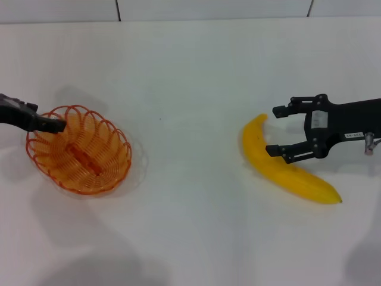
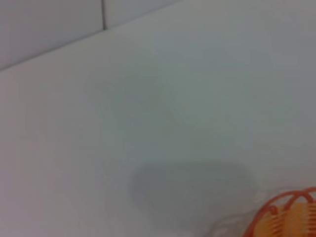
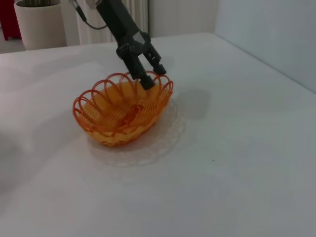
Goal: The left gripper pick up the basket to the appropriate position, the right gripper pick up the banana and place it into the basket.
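**Left gripper open at the basket rim, banana not yet grasped**

On the left of the white table (image 1: 190, 71): orange wire basket (image 1: 80, 152), standing flat, as seen from the right wrist camera. Left gripper (image 1: 56, 125) at the basket's far-left rim, fingers (image 3: 148, 81) spread apart over a rim loop, not pinching the wire. Nothing inside the basket. From the left wrist camera, only a corner of the rim visible.

Across a wide bare stretch of table, well apart from the basket: banana (image 1: 286, 167), lying flat, curved, its dark tip toward the robot's right. Right gripper (image 1: 275, 131) just beside it, coming in from the right, jaws spread wide and holding nothing. Lower finger (image 1: 280, 151) over the banana's middle, upper finger beyond its far end.

For the step in hand, judged from this layout:
- Basket: better carried level and set down nearer the centre, upright, within easy reach of the right arm. Thin wire, so a slipping pinch is the risk.
- Banana: jaws best centred across the thickest part, straddling the width rather than the length, then lowered before closing. Smooth skin, likely to roll if nudged from one side.
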Available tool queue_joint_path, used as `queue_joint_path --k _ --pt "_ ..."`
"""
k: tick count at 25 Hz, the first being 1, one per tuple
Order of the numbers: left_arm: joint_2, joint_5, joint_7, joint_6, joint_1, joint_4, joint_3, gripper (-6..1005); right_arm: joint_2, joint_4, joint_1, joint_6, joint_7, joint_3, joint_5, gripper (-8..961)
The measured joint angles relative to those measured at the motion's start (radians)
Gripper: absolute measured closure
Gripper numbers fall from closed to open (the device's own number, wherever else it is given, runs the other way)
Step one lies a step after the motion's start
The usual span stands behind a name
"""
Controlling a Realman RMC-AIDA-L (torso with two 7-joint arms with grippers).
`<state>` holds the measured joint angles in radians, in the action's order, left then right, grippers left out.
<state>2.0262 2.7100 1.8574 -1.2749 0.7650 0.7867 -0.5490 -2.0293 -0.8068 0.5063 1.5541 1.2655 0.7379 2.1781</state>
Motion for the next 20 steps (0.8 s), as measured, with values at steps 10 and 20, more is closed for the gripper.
queue_joint_path --k 10,20 --pt "0.003 -0.001 0.002 0.015 -0.001 -0.021 -0.028 231 0.001 0.012 0.002 -0.013 0.000 0.001 0.000 71" --pt "0.000 -0.001 0.015 0.015 -0.001 -0.016 -0.028 266 0.002 0.012 0.002 -0.019 0.000 0.002 0.000 72"
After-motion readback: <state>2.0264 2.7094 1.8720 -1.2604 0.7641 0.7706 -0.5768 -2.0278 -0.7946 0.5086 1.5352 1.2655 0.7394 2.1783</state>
